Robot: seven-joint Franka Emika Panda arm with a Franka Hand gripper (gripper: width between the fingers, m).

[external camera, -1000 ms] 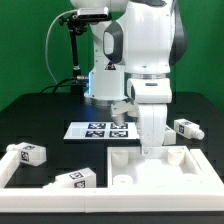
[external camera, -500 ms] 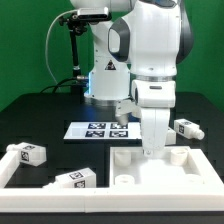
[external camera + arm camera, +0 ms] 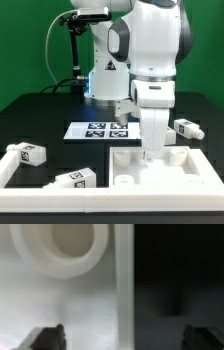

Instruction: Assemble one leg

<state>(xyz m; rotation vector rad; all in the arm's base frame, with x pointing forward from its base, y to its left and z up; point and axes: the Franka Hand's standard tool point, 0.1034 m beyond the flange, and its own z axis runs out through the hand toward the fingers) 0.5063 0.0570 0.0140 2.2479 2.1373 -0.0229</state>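
Legs lie loose on the dark surface (image 3: 40, 112). The leftmost leg (image 3: 28, 153) sits at the exterior view's left edge, and a second leg (image 3: 75, 178) is just right of it, nearer the front. Next comes the marker board (image 3: 100, 129), then the white panel (image 3: 195, 162), where the gripper (image 3: 150, 152) hangs low, fingers (image 3: 46, 337) spread apart and holding nothing. A third leg (image 3: 185, 128) lies furthest right.

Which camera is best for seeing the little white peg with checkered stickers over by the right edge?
The exterior view. The leg lies whole on the black table at the exterior view's right, tags showing. The wrist view shows none of it, only the white panel with a raised ring beside dark table.
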